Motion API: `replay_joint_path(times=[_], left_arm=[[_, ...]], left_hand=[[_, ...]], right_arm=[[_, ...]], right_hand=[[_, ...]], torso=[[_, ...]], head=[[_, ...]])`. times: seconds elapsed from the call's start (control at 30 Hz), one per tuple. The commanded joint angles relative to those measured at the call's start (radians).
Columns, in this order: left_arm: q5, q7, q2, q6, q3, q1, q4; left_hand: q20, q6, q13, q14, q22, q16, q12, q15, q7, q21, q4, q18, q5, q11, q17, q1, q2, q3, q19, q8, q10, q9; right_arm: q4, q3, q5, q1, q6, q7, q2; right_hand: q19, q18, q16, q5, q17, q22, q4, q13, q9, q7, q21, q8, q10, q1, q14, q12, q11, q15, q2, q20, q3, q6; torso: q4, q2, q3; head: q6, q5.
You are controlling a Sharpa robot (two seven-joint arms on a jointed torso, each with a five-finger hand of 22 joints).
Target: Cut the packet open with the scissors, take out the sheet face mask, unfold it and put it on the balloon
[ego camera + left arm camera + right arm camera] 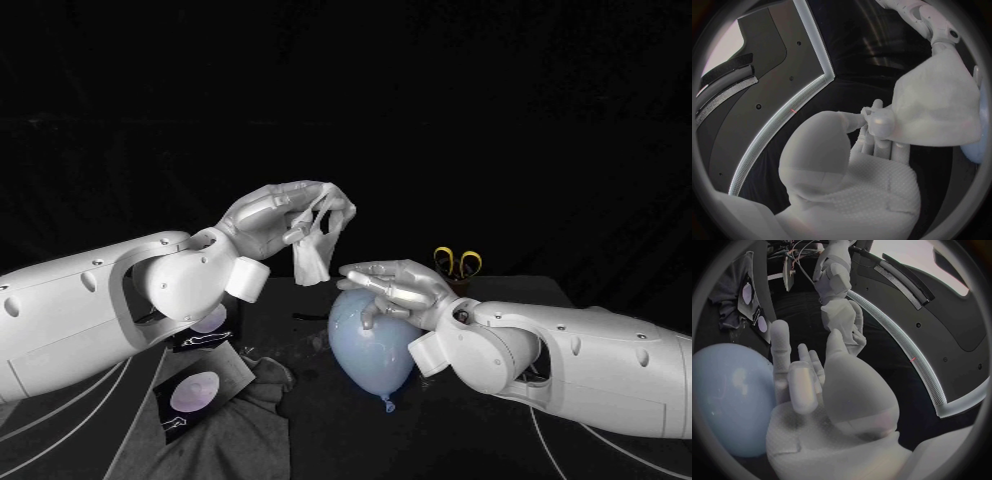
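Note:
My left hand [284,218] is raised above the table and pinches the top of the white sheet mask [312,256], which hangs down crumpled and partly folded. Seen from the left wrist, the mask [937,107] spreads out beyond that hand's fingers [873,125]. The pale blue balloon [371,348] stands below and to the right, knot downward. My right hand [394,289] hovers above the balloon with its fingers apart. In the right wrist view its fingertips [834,340] come close to the mask's lower end [847,322], beside the balloon [729,400]; I cannot tell whether they touch.
Yellow-handled scissors [459,262] stand behind my right hand. Two dark packets with pale ovals [198,395] lie on a grey cloth [253,420] at the left, under my left arm.

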Motion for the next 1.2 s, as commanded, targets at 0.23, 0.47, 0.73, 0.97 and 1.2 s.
replay_joint_path(times=[0.23,0.47,0.73,0.97,1.2], left_arm=[[0.003,0.011,-0.008,0.009,0.001,0.0,0.023],[-0.013,0.008,-0.011,0.014,0.0,-0.003,0.037],[-0.036,0.008,-0.012,0.019,0.0,-0.005,0.04],[-0.039,0.007,-0.014,0.02,-0.001,-0.006,0.045],[-0.041,0.007,-0.009,0.023,-0.003,-0.011,0.047]], left_hand=[[0.0,-0.005,-0.001,0.008,0.006,0.005,-0.005,0.004,0.018,0.006,-0.004,0.012,0.003,-0.001,0.001,-0.002,-0.005,-0.001,-0.003,0.002,-0.006,0.221],[0.0,-0.005,-0.001,0.008,0.006,0.005,-0.005,0.004,0.018,0.006,-0.004,0.012,0.003,-0.001,0.001,-0.002,-0.005,-0.001,-0.003,0.002,-0.006,0.221],[0.0,-0.004,-0.001,0.009,0.012,0.006,-0.004,0.004,0.018,0.011,-0.003,0.011,0.003,-0.001,0.001,-0.003,-0.005,-0.001,-0.002,0.003,-0.007,0.221],[0.0,-0.004,-0.001,0.011,0.013,0.008,-0.004,0.004,0.018,0.012,-0.003,0.011,0.003,-0.001,0.003,-0.003,-0.005,-0.002,-0.001,0.003,-0.007,0.221],[0.0,-0.003,-0.001,0.011,0.015,0.007,-0.003,0.004,0.018,0.014,-0.003,0.011,0.003,-0.001,0.001,-0.003,-0.005,-0.003,0.0,0.003,-0.006,0.221]], right_arm=[[-0.005,0.009,0.033,-0.002,0.055,0.025,0.022],[-0.009,0.014,0.031,-0.002,0.091,0.02,0.031],[-0.021,0.015,0.022,-0.001,0.121,0.014,0.035],[-0.023,0.018,0.023,-0.001,0.139,0.016,0.039],[-0.023,0.022,0.02,0.0,0.155,0.018,0.043]], right_hand=[[-0.001,0.013,0.004,-0.004,-0.002,0.001,0.0,0.0,-0.001,0.019,0.004,-0.005,-0.008,-0.01,0.026,0.0,0.0,0.007,0.0,0.009,-0.009,-0.01],[-0.006,0.014,0.008,-0.005,0.0,0.002,0.002,0.0,-0.001,0.014,0.007,-0.006,-0.013,-0.018,0.025,0.0,-0.004,0.005,0.006,0.008,-0.018,-0.016],[-0.01,0.014,0.011,-0.006,-0.001,0.003,-0.006,0.0,-0.001,0.009,0.01,-0.01,-0.026,-0.013,0.023,-0.002,-0.008,0.003,0.007,0.006,-0.026,-0.029],[-0.011,0.014,0.013,-0.006,0.004,0.003,-0.006,0.0,0.0,0.008,0.011,-0.009,-0.026,-0.016,0.024,0.0,-0.009,0.001,0.008,0.005,-0.03,-0.029],[-0.013,0.015,0.027,-0.006,0.021,0.007,-0.034,0.005,0.013,-0.003,0.023,0.018,0.022,0.013,0.028,0.019,-0.02,-0.007,0.03,-0.002,-0.041,0.005]], torso=[[-0.0026,-0.001,0.0007],[-0.0001,0.0,-0.0001],[-0.0001,0.001,-0.0006],[-0.0003,0.001,-0.0001],[-0.0007,-0.001,0.0]], head=[[-0.001,-0.005],[0.0,-0.007],[-0.009,-0.011],[-0.012,-0.011],[-0.015,-0.014]])
